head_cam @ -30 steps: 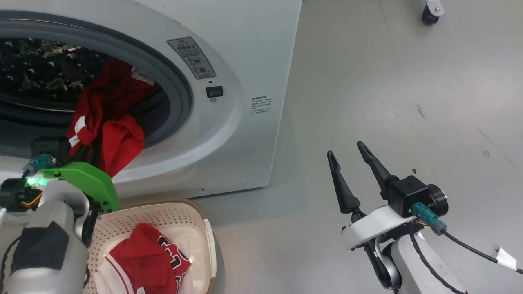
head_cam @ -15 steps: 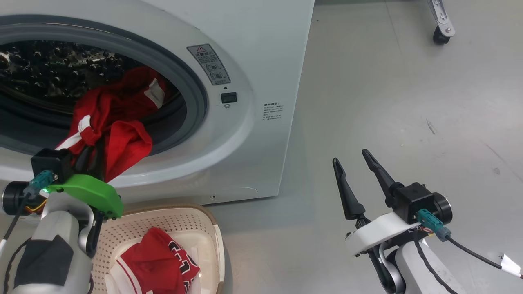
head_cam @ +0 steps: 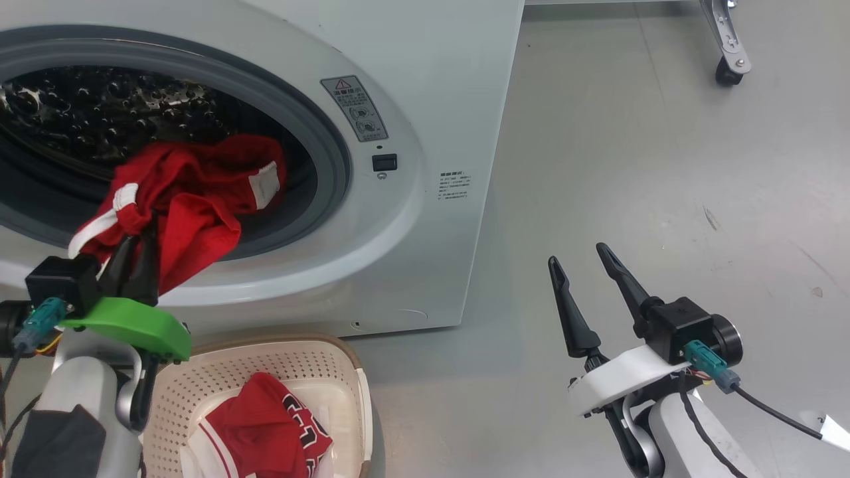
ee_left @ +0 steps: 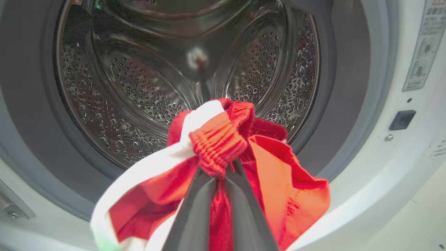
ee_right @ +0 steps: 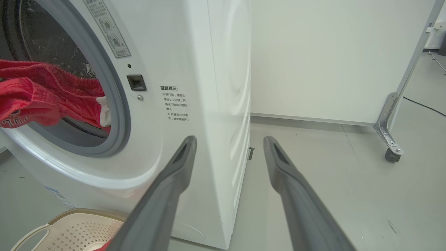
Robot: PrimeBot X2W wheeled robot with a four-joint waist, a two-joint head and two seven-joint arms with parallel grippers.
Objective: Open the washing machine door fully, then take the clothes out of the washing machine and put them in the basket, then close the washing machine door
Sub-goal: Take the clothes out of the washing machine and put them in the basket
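pulling clothes point(head_cam: 192, 192) out over washing machine point(head_cam: 431, 79) gasket point(head_cam: 335, 166): left gripper point(head_cam: 141, 239) clamped on them; you lift trailing cloth clear, then lower over basket point(head_cam: 299, 362); right gripper point(head_cam: 576, 253) fingers apart.

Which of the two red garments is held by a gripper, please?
The garment hanging from the washing machine, pinched by the left gripper; the numbered jersey lies loose in the basket.

My left gripper point(head_cam: 141, 242) pinches red clothes point(head_cam: 199, 192) at the washing machine point(head_cam: 451, 99) porthole, above the basket point(head_cam: 279, 362); right gripper point(head_cam: 578, 255) gapes.
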